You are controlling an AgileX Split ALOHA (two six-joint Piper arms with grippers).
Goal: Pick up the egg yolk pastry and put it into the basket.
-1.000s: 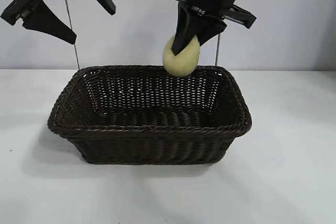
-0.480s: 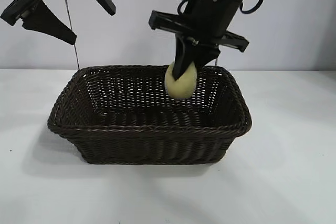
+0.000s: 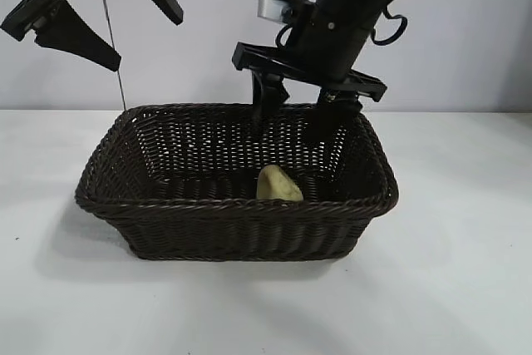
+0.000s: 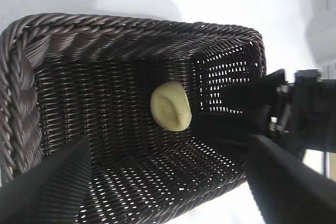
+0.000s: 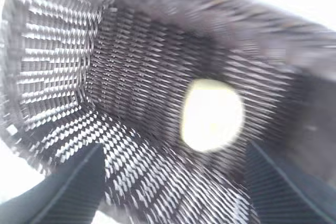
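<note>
Released since half a second ago: the egg yolk pastry (image 3: 279,184) is no longer pinched in the right gripper (image 3: 297,118) and is now lying on the floor of the basket (image 3: 233,206), toward the middle and a little to the right in the exterior view. A second ago it was hanging above the rim; half a second ago it was being lowered past the far wall.

Right gripper is hovering above the pastry, inside the far edge of the basket, fingers spread wide and holding nothing. Left wrist view is confirming it: pastry (image 4: 170,105) is resting free on the weave, with the right gripper's dark fingers (image 4: 247,96) apart from it. Right wrist view is showing the pastry (image 5: 212,114) directly below, blurred.

Judgement: placement is looking done; only the retreat is remaining. Right gripper's fingers are sitting close to the far wall and braided rim, so a straight lift is looking safest.

Left gripper (image 3: 104,12) is hanging parked high above the basket's left end, fingers wide, clear of the work.
</note>
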